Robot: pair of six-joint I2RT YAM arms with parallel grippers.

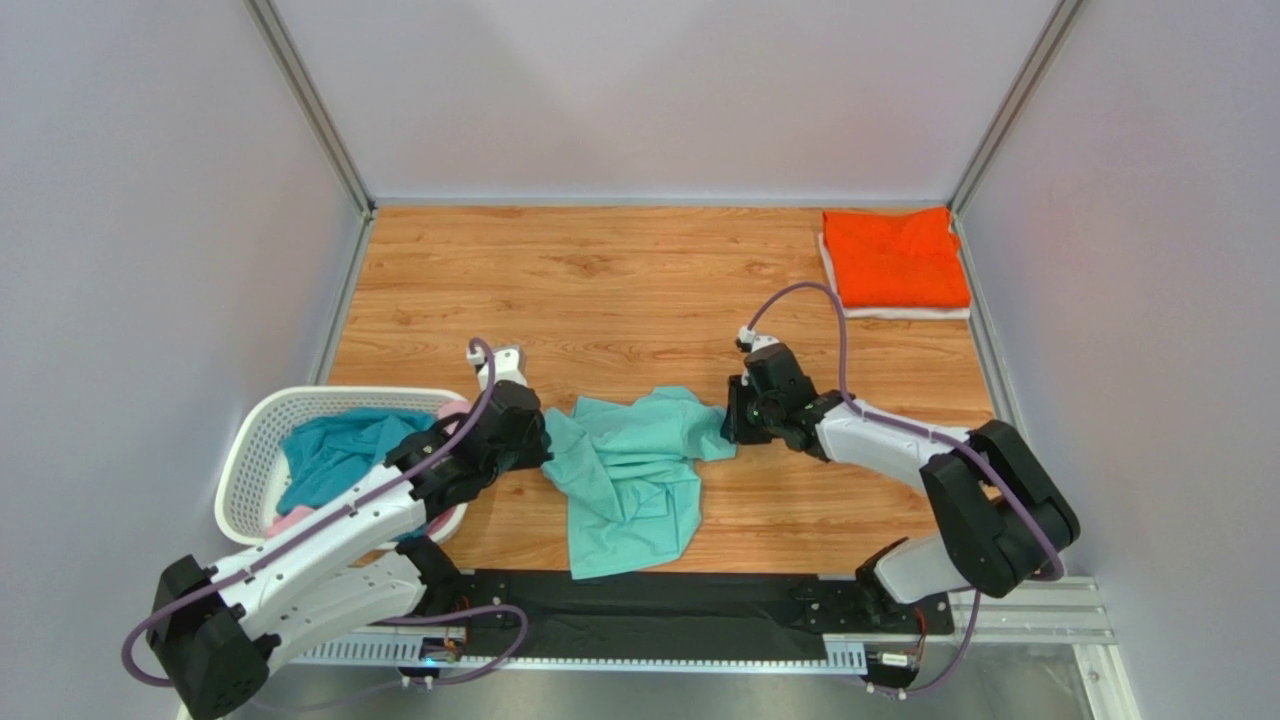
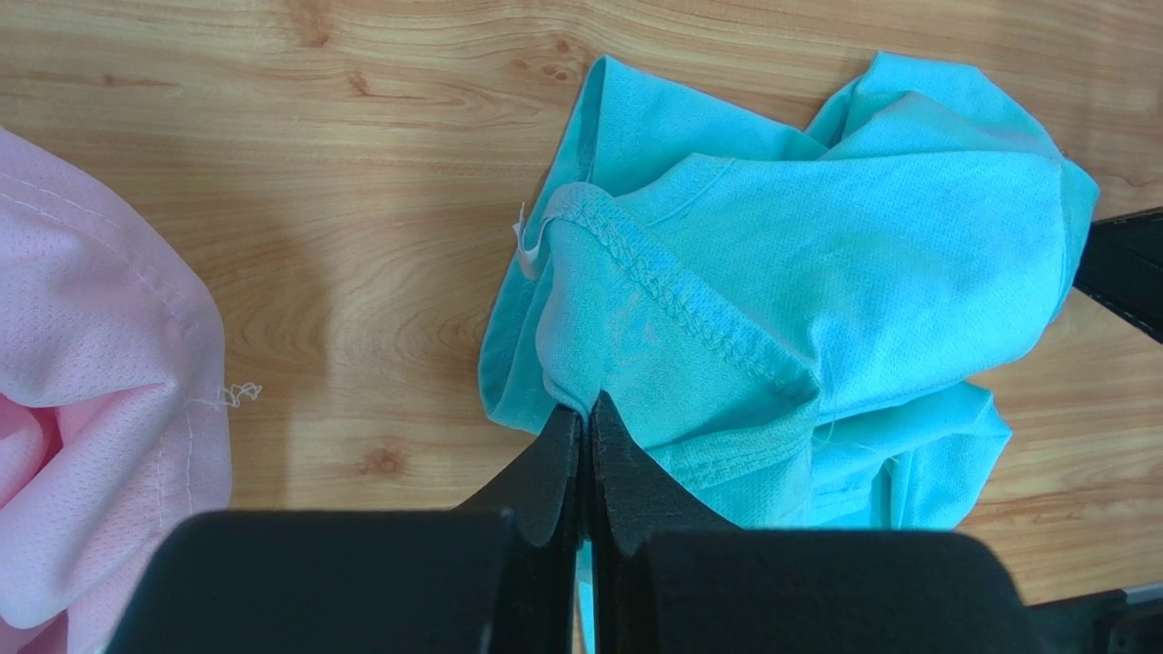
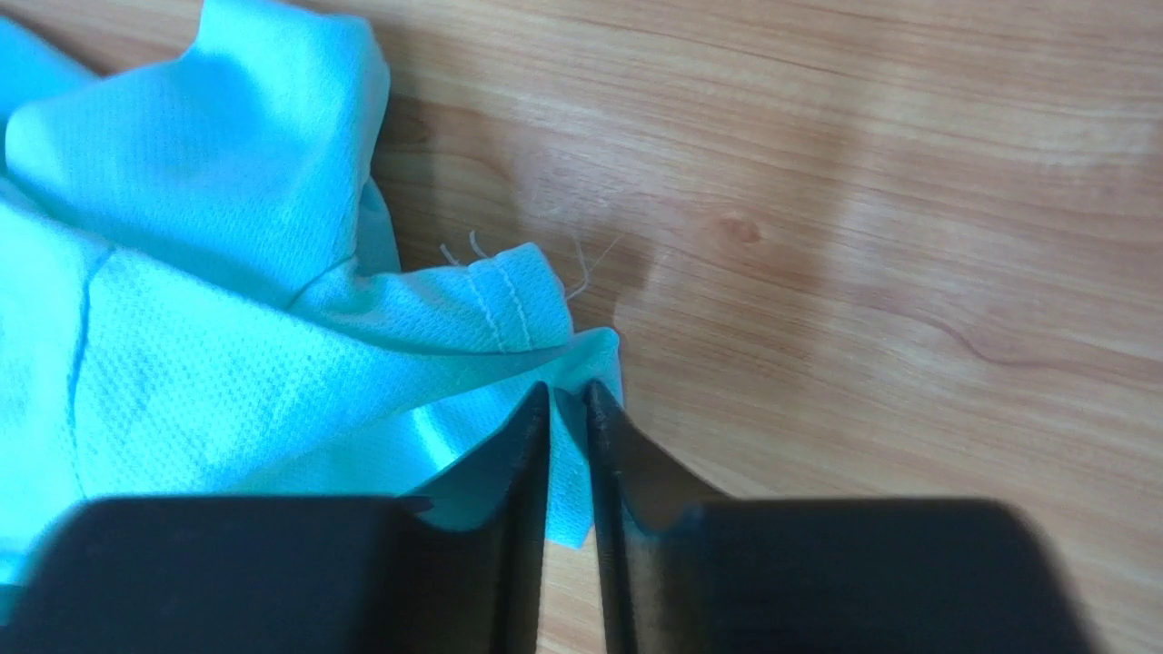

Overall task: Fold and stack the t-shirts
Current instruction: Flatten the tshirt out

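A crumpled mint-teal t-shirt (image 1: 631, 473) lies on the wooden table between my two arms. My left gripper (image 1: 541, 428) is shut on its left edge; in the left wrist view the closed tips (image 2: 587, 409) pinch a fold of the cloth (image 2: 819, 273) just below a stitched hem. My right gripper (image 1: 732, 420) is at the shirt's right corner. There the jaws (image 3: 567, 395) stand almost together, with a strip of the teal cloth (image 3: 205, 273) between them. An orange t-shirt (image 1: 894, 258) lies folded on a white one (image 1: 902, 312) at the back right.
A white laundry basket (image 1: 248, 465) stands at the front left, holding a darker teal-blue shirt (image 1: 338, 450) and a pink one (image 1: 286, 522). Pink cloth (image 2: 82, 409) shows at the left of the left wrist view. Grey walls enclose the table.
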